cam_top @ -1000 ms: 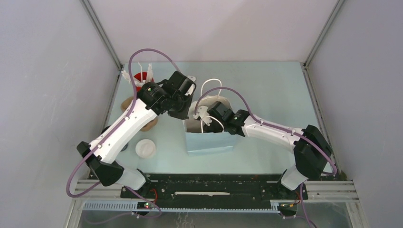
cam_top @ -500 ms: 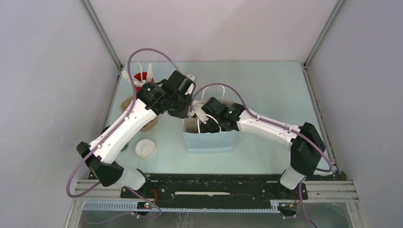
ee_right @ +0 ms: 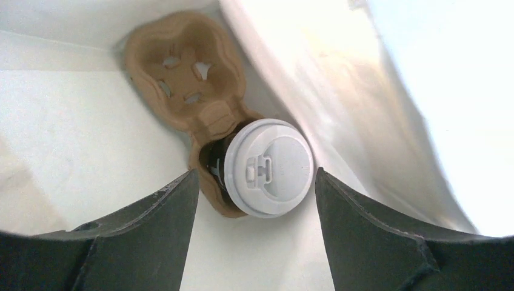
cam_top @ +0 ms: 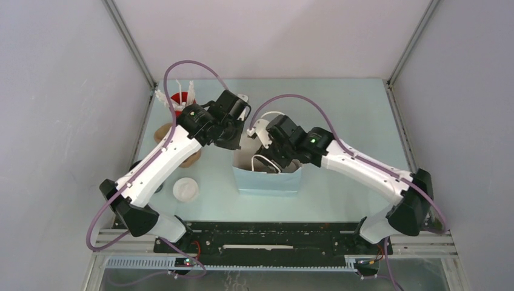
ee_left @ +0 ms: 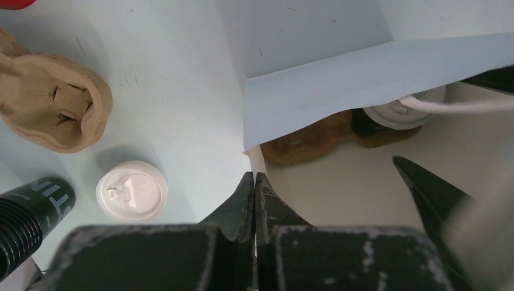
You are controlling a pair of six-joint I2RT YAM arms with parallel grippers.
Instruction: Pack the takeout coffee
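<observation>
One takeout coffee [ee_right: 270, 168], a black cup with a white lid, sits in a brown pulp tray [ee_right: 182, 73] at the bottom of the pale blue paper bag [cam_top: 267, 180]. My right gripper [ee_right: 254, 182] hangs open above it, one finger on either side of the lid and neither touching it. The left gripper [ee_left: 254, 177] is shut on the bag's left rim [ee_left: 250, 154] and holds the mouth open. A loose white lid lies on the table left of the bag; in the left wrist view it [ee_left: 132, 190] shows.
A second brown pulp tray [ee_left: 51, 109] lies on the table left of the bag. A red cup with white cutlery [cam_top: 179, 99] stands at the back left. The bag's white cord handle [cam_top: 262, 163] hangs over the opening. Grey walls close in both sides.
The right gripper has opened and drawn up from the cup, which stays in the tray inside the bag. Its arm has swung out to the right. The left gripper has kept its hold.
</observation>
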